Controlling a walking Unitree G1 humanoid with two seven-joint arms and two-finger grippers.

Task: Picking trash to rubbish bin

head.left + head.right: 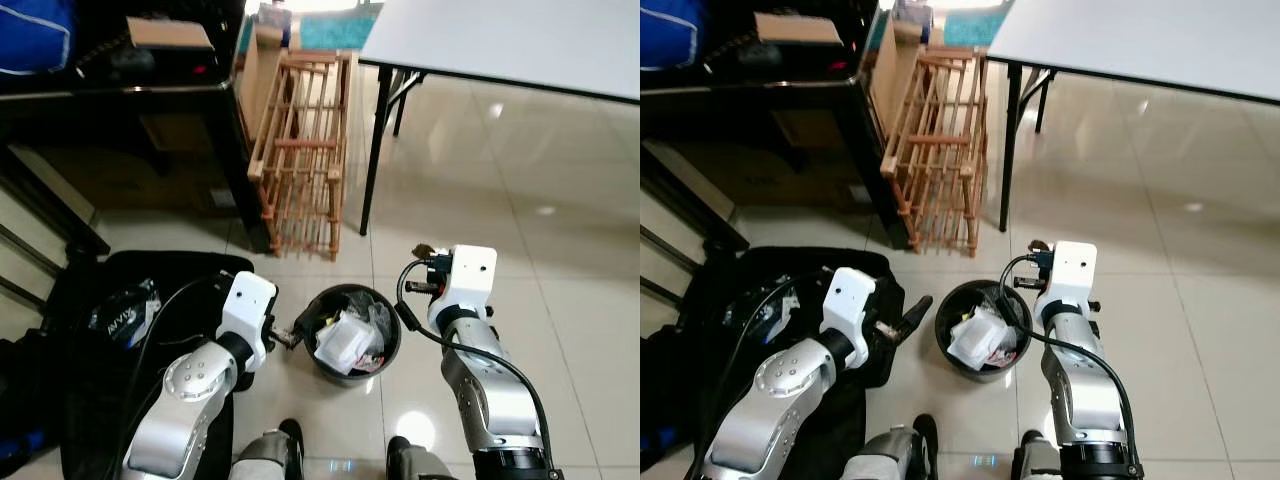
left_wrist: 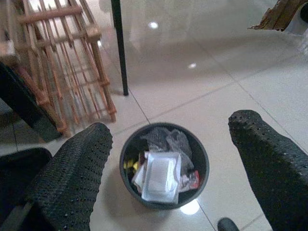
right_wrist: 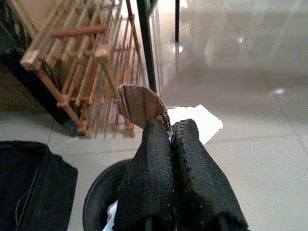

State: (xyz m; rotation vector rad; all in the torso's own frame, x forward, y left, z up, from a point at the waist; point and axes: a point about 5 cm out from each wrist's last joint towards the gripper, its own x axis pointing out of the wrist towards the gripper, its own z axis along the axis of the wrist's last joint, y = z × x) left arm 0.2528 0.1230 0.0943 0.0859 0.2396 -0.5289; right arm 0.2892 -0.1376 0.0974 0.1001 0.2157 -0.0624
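My right gripper (image 3: 168, 132) is clenched on a torn scrap of brown cardboard (image 3: 139, 105), the two black fingers pressed flat together with the scrap sticking out past their tips. I judge that pinch suits something so thin and light. In the head views the scrap (image 1: 422, 251) sits at about one o'clock from the round black rubbish bin (image 1: 352, 333), beside the rim and not yet over the opening, so I reckon the arm needs to swing toward nine o'clock before letting go.

My left gripper (image 2: 168, 159) is released, fingers spread wide and empty, hovering just beside the bin's nine o'clock edge, with the bin framed between them in the wrist view.

The bin already holds crumpled clear plastic wrappers (image 2: 161, 175) and stands on pale glossy floor tiles (image 1: 520, 200). At twelve o'clock a wooden slatted rack (image 1: 300, 150) leans beside a black table leg (image 1: 372, 150). A black bag (image 1: 110, 320) lies at nine o'clock.
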